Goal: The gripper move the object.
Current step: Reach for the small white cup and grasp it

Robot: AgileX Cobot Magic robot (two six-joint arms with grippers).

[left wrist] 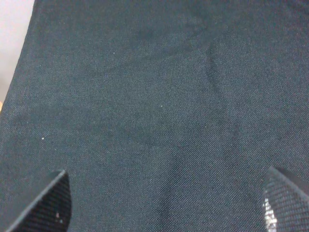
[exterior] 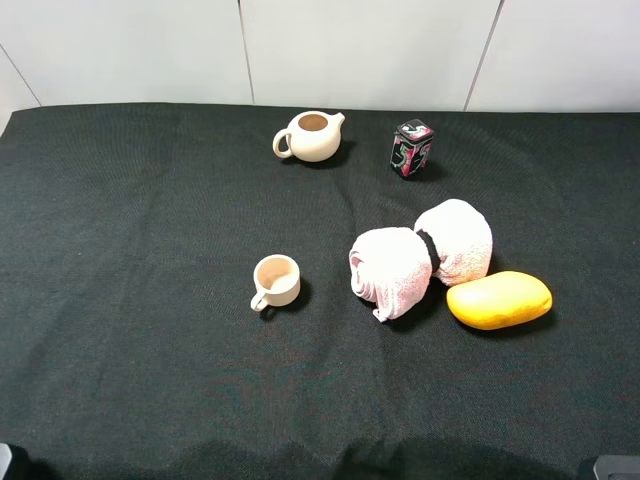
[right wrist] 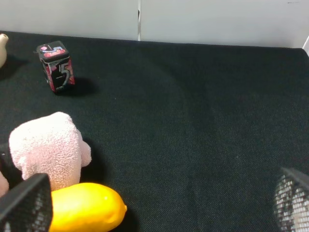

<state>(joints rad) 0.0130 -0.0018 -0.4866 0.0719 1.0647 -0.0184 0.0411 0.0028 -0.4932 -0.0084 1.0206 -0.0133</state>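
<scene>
Light is even and bright, from above. In the high view the cup point(exterior: 277, 280) and the yellow fruit point(exterior: 499, 300) throw short soft shadows toward lower right. The left wrist view of the cloth point(left wrist: 154, 96) is grainy, slightly blurred.

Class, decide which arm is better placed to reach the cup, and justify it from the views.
Probably left. The cup sits left of centre, with only cloth on that side; the towel and mango lie between it and the right side.

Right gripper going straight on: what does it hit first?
Likely just black cloth; ahead of the right gripper the way looks free. Mango and pink towel lie beside one finger; depth unclear.
</scene>
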